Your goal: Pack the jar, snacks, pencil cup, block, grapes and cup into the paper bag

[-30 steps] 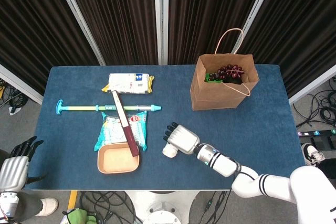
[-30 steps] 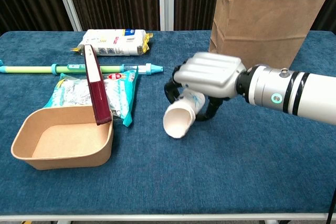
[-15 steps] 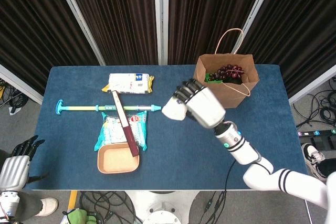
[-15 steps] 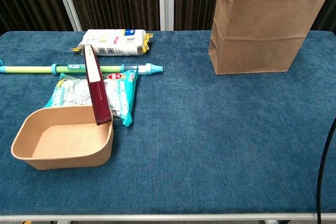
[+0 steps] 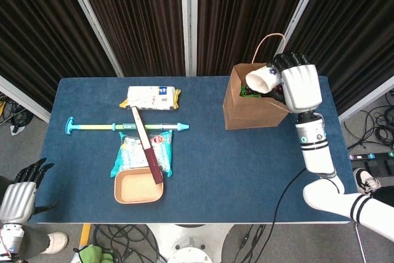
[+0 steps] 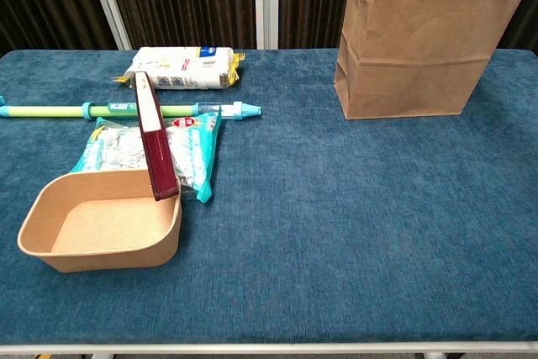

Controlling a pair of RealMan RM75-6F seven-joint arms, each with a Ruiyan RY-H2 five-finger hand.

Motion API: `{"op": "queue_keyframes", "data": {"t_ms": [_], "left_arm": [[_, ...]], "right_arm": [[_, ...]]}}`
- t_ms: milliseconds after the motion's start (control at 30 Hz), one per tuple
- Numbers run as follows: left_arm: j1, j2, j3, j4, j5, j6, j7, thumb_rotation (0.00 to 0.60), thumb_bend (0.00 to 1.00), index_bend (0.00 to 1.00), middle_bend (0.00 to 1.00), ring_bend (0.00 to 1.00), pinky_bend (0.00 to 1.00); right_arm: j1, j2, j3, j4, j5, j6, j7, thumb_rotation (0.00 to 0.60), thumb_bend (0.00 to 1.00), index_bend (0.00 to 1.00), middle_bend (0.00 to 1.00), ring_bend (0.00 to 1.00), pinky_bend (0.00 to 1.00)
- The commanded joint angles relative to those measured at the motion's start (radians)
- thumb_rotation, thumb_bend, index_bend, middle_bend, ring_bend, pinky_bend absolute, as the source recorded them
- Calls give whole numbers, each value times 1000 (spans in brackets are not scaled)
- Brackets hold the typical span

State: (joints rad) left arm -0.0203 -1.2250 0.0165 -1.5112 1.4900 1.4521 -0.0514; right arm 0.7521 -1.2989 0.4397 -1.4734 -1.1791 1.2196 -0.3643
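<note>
My right hand (image 5: 300, 85) grips the white cup (image 5: 261, 79), its fingers wrapped round it and its open mouth tipped leftward; just below the fingers gapes the paper bag (image 5: 252, 108), standing upright on the table (image 5: 246, 164); dark grapes (image 5: 278, 92) peek out beside the knuckles; my left hand (image 5: 18, 192) hangs off the table's near-left corner, fingers spread, grasping nothing; 2 snack packs (image 5: 152, 98) lie well left of the cup-holding fingers.
</note>
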Motion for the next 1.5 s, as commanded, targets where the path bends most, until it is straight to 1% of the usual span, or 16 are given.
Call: {"op": "queue_keyframes", "data": {"t_ms": [33, 133, 200, 267, 300, 400, 500, 600, 733, 833, 900, 1067, 1233, 1400, 1467, 1500], "left_arm": [[2, 1, 1, -1, -3, -1, 1, 600, 42, 221, 175, 133, 143], [4, 1, 2, -3, -6, 1, 3, 600, 42, 221, 175, 133, 144], [5, 2, 2, -5, -6, 2, 5, 600, 42, 221, 175, 133, 144], [6, 4, 1, -7, -8, 2, 7, 600, 42, 221, 175, 133, 144], [6, 5, 1, -7, -9, 2, 8, 600, 42, 221, 175, 133, 144], [5, 7, 1, -9, -10, 0, 11, 600, 41, 221, 175, 133, 144], [2, 8, 0, -12, -8, -3, 15, 600, 41, 221, 175, 133, 143], [-2, 9, -3, -16, -4, -2, 20, 600, 41, 221, 175, 133, 143], [-3, 13, -5, -23, -2, 2, 26, 600, 42, 222, 175, 133, 144], [-3, 16, -6, -27, -3, 3, 27, 600, 42, 221, 175, 133, 144], [-2, 17, -8, -27, -3, 7, 27, 600, 42, 222, 175, 133, 144], [-4, 13, -16, -17, -3, 16, 24, 600, 41, 221, 175, 133, 143], [-8, 8, -25, -8, 3, 27, 29, 600, 42, 221, 175, 133, 144], [-12, -9, -40, 3, 4, 48, 55, 600, 42, 221, 175, 133, 144], [-12, -17, -44, 9, 3, 53, 73, 600, 42, 222, 175, 133, 144], [-12, -21, -45, 11, 2, 56, 81, 600, 41, 222, 175, 133, 144]], "right_arm": [[11, 0, 12, 46, 87, -64, -32, 600, 211, 476, 438, 211, 302], [26, 3, 0, 60, 158, -129, -68, 600, 208, 384, 392, 167, 269], [34, 13, -6, 52, 208, -169, -93, 600, 180, 191, 301, 92, 201], [38, 19, -5, 40, 238, -182, -96, 600, 143, 46, 208, 29, 144], [38, 22, -4, 37, 242, -181, -92, 600, 123, 9, 165, 10, 122], [33, 33, -1, 21, 228, -162, -62, 600, 86, 0, 94, 0, 89], [21, 51, -3, -5, 187, -136, -23, 600, 82, 0, 78, 0, 85], [3, 80, -11, -55, 133, -110, 18, 600, 81, 0, 85, 0, 84], [-54, 115, -31, -157, -29, -15, 162, 600, 84, 0, 151, 11, 127], [-112, 138, -81, -202, -163, 80, 209, 600, 104, 23, 217, 92, 233], [-158, 154, -116, -234, -217, 137, 213, 600, 127, 83, 266, 143, 286], [-310, 210, -222, -307, -305, 278, 226, 600, 135, 134, 296, 167, 305], [-443, 253, -336, -307, -357, 346, 333, 600, 136, 151, 292, 166, 305], [-541, 236, -426, -210, -397, 383, 442, 600, 154, 156, 278, 156, 291], [-568, 227, -456, -182, -382, 361, 444, 600, 164, 109, 221, 87, 217], [-575, 225, -467, -173, -378, 348, 438, 600, 172, 54, 158, 36, 138]]}}
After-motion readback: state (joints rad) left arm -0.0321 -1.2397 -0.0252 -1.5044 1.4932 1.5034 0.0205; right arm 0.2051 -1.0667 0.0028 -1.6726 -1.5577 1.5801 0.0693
